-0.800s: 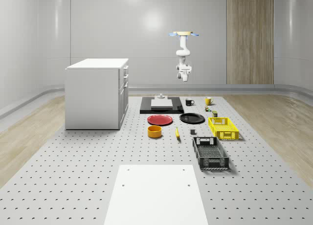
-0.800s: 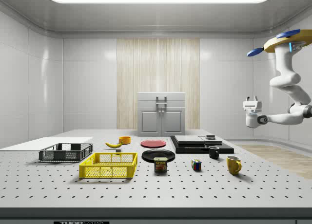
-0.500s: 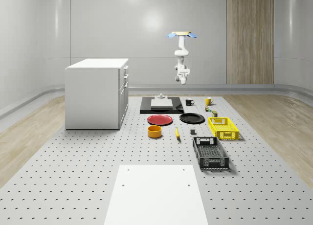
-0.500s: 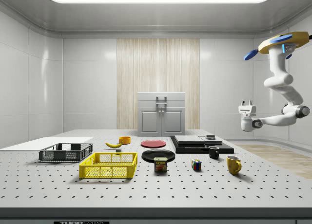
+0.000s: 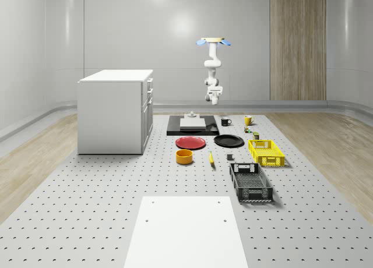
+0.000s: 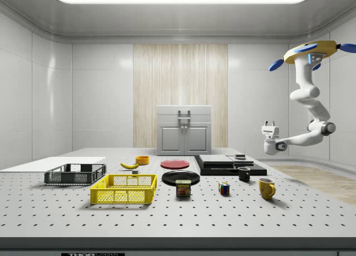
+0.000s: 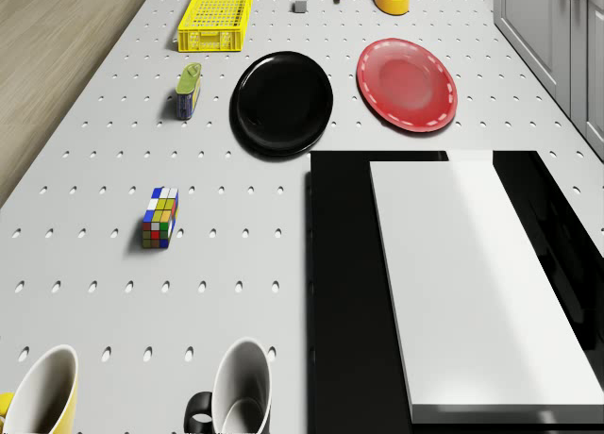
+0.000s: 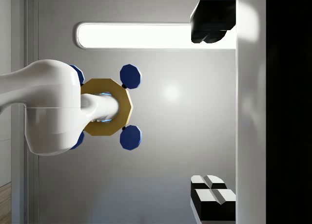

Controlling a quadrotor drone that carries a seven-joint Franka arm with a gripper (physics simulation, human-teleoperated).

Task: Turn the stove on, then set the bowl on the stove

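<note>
Since 0.8 s ago the hovering drone (image 6: pixel 311 49) is carried nearer the stove (image 5: pixel 193 125), its tool (image 6: pixel 270 124) spread wide and empty, with the bowl (image 5: pixel 184 157) untouched on the worktop (image 5: pixel 87 210), switching-on judged pending

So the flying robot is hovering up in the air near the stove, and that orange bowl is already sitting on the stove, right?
Not quite. The drone does hover beside the stove, its gripper in the air, but the whole-scene view shows the orange bowl on the table, in front of the red plate, apart from the stove.
</note>
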